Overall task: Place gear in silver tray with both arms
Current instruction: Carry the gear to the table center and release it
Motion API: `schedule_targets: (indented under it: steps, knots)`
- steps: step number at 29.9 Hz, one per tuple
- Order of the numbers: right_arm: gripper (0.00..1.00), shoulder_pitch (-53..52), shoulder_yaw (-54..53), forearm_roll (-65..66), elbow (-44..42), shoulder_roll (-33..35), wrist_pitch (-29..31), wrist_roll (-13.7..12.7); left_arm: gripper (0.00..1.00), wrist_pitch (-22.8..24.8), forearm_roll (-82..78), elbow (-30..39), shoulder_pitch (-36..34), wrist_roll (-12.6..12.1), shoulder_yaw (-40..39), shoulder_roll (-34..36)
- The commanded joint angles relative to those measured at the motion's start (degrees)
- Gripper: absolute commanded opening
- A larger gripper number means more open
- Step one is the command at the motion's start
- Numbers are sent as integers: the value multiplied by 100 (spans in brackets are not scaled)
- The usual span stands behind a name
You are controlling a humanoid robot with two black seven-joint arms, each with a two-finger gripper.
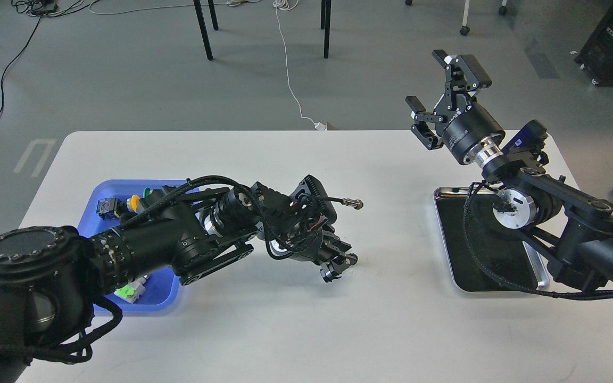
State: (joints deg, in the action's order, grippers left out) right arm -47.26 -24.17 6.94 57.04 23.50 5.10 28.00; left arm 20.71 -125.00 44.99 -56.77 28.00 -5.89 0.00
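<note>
Your left pincer (337, 266) hangs low over the middle of the tabletop (306, 330), pointing down and toward the right, well apart from the silver tray (445, 255) at the right edge. Something small and round with a metal glint sits at its tips, possibly the gear, but you cannot tell whether the fingers are clamped on it or merely beside it. If that grip is shallow, the piece may slip out on the way across and roll over the bare tabletop.

Your right pincer (447, 101) is raised high above the far right corner, fingers spread wide and empty, wrist tilted up and back. Its forearm lies across the silver tray, covering much of the dark bottom; a drop or handover there risks striking the arm or its cable.

The left arm stretches out from over the blue tray (99, 194) near the left edge, elbow bent, with a loose connector cable (346, 201) sticking out that could snag.
</note>
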Motion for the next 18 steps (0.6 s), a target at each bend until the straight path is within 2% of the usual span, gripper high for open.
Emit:
schedule_targets:
  steps: [1, 3, 8, 13, 18]
  knots:
    - [99, 68, 0, 0, 9, 6, 0, 0, 61, 3, 0, 9, -18, 0, -9, 0]
    - [99, 77, -8, 0, 9, 14, 0, 0, 77, -5, 0, 79, -45, 0, -35, 0]
    - [99, 94, 0, -9, 18, 120, 9, 0, 88, -14, 37, 343, -168, 0, -114, 175]
    - [99, 235, -8, -18, 79, 365, 79, 0, 92, -242, 2562, 343, -142, 0, -184, 755]
    - [99, 691, -166, -9, 158, 656, 114, 0, 97, -998, 5727, 685, 235, 0, -474, 1423]
